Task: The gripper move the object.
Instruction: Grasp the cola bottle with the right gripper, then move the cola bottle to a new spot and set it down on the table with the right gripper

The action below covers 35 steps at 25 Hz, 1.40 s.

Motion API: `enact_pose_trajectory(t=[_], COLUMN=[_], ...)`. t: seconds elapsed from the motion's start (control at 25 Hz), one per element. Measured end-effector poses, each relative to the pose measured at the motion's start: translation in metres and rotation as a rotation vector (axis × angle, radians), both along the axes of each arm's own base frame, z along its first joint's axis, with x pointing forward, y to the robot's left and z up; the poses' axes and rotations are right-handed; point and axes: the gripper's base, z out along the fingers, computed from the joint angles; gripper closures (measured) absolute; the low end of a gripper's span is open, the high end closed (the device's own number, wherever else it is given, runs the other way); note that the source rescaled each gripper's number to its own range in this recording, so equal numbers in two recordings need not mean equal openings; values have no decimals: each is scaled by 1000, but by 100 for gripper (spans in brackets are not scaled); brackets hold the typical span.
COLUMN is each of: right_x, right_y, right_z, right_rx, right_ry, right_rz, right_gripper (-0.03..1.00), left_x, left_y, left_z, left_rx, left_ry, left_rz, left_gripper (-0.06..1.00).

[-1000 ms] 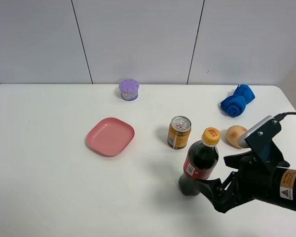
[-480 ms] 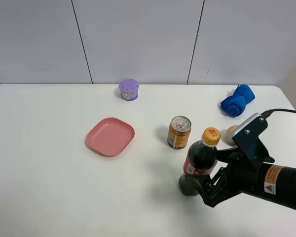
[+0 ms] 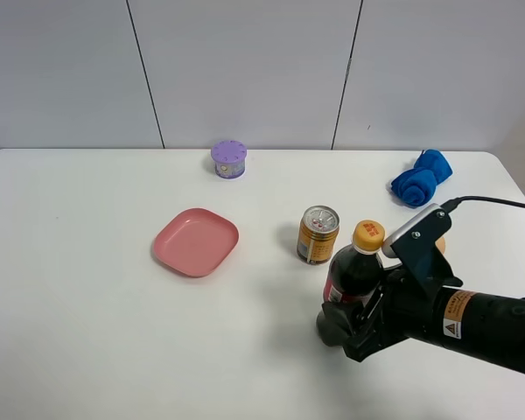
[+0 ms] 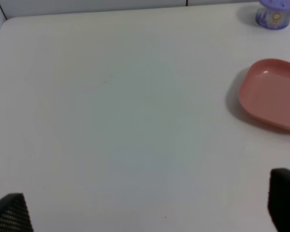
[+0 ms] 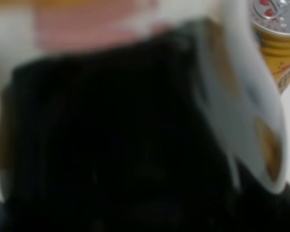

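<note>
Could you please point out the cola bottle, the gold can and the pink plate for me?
cola bottle (image 3: 354, 271): exterior high view, on its dark upper body.
gold can (image 3: 317, 239): exterior high view, on its gold side.
pink plate (image 3: 195, 241): exterior high view, on its bare middle.

The cola bottle (image 3: 353, 278) stands at the near right, tall and clear-walled, full of dark drink, with an orange-yellow cap (image 3: 368, 234) on top and a strip of red label showing on its left side. The right gripper (image 3: 360, 325) reaches in from the right edge, a black arm end with an orange-and-white warning sticker (image 3: 455, 316). Its dark fingers clasp the bottle's lower body. From the right wrist, the bottle (image 5: 111, 125) is a dark blur filling the view.
</note>
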Motion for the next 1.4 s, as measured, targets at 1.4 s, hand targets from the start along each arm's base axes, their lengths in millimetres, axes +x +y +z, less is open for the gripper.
enact_pose_trajectory(t=[1.4], right_x=[55], right_y=[53], right_z=[126], right_rx=[-8], right_ry=[-104], right_rz=[25], right_gripper=[97], left_x=[0], left_y=[0], left_z=[0], left_rx=[0], left_ry=[0], left_rz=[0], left_gripper=[-6])
